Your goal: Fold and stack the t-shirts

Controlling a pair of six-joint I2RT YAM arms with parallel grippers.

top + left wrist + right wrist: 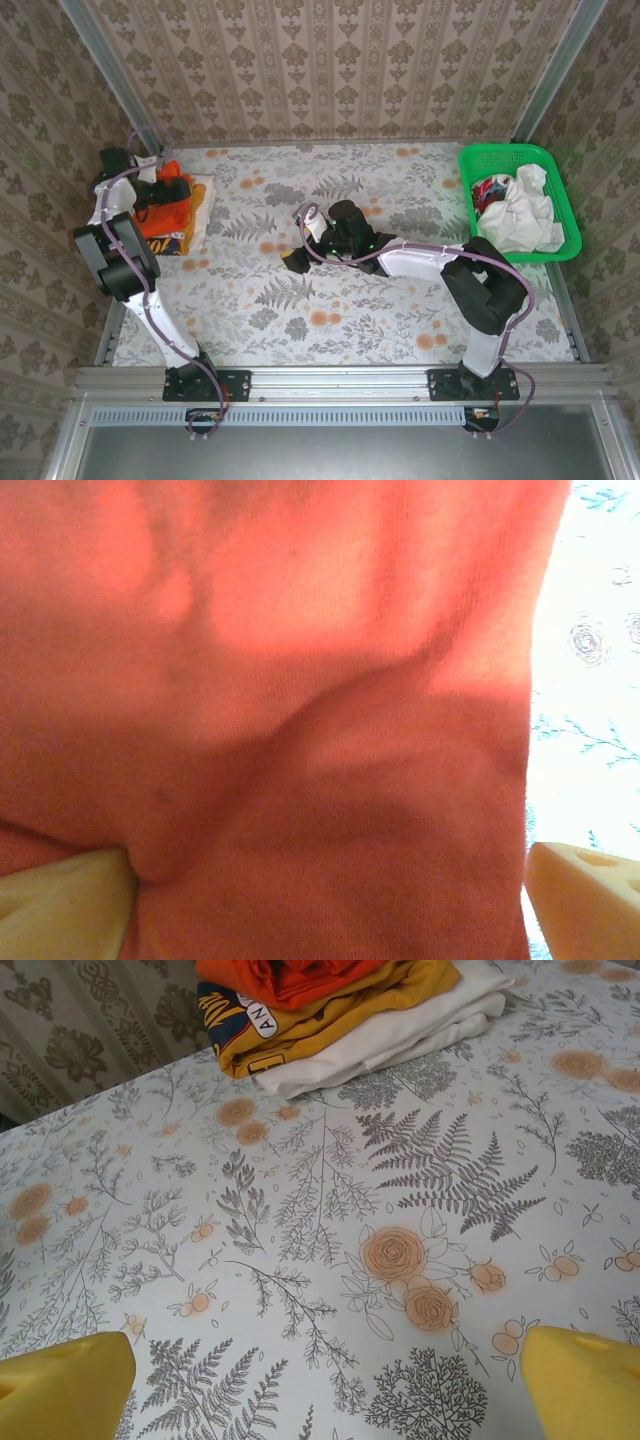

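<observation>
While the left gripper lies spread on the stacked orange t-shirt, the spread right gripper is judged wanted at the basket.

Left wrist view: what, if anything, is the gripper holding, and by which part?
Nothing is clamped: the left gripper stands wide open over the plain orange-red cloth t-shirt.

A green plastic mesh basket sits at the far right corner of the fern-and-flower printed table, with damask-patterned walls behind.
</observation>
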